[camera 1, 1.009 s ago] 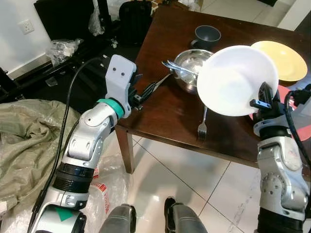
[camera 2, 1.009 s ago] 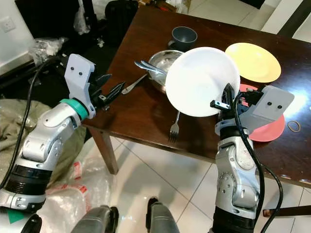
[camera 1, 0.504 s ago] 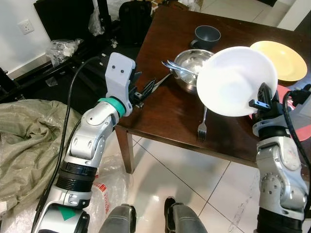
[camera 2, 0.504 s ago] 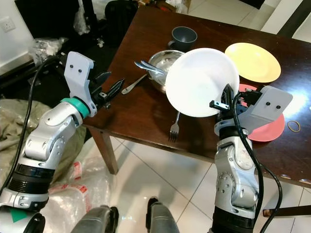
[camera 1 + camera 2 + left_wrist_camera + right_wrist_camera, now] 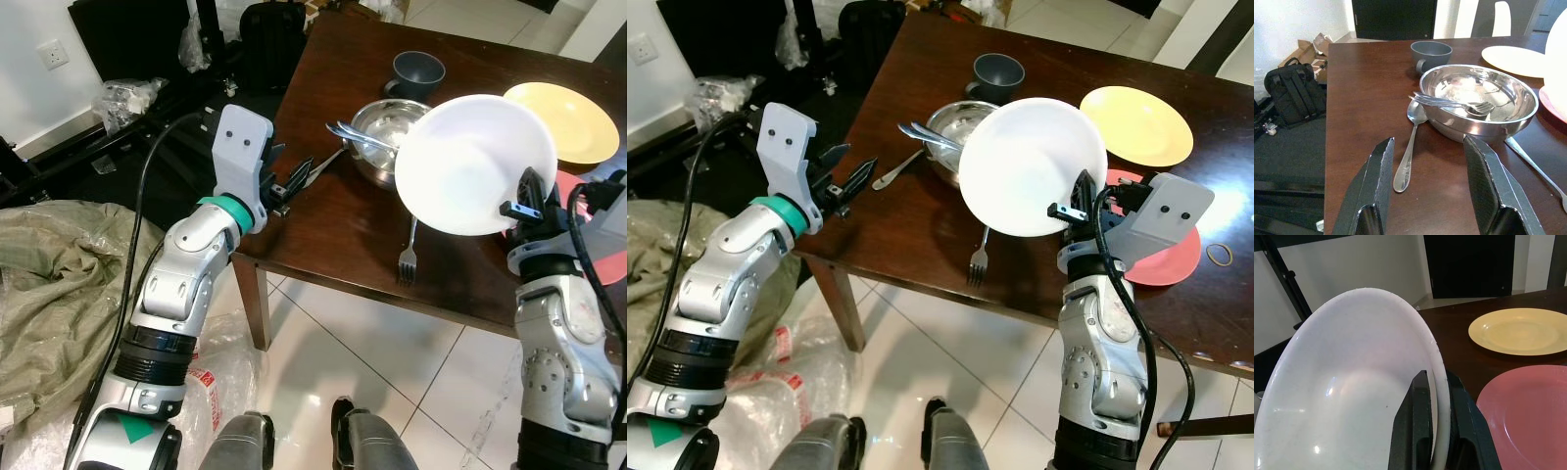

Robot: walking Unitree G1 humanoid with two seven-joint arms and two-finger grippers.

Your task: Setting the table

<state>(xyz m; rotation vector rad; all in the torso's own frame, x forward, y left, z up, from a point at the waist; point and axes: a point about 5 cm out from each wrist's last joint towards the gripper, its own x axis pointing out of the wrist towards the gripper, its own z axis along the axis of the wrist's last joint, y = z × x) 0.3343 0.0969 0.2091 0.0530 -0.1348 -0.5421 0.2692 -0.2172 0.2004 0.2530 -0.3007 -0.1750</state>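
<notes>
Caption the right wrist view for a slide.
Right gripper pinching the white bowl's rim, with yellow plate and pink plate on the table behind.

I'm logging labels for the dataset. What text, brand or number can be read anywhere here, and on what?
No text reads clearly.
Plastic bag on the floor: red print, too blurred to read.
White bowl, steel bowl, mug: no markings visible.

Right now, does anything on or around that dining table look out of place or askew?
Yes. The white bowl is tilted steeply on edge in the air, pinched at its rim by the right gripper. Forks lie across the steel bowl. A lone fork and spoon lie scattered on the table.
</notes>
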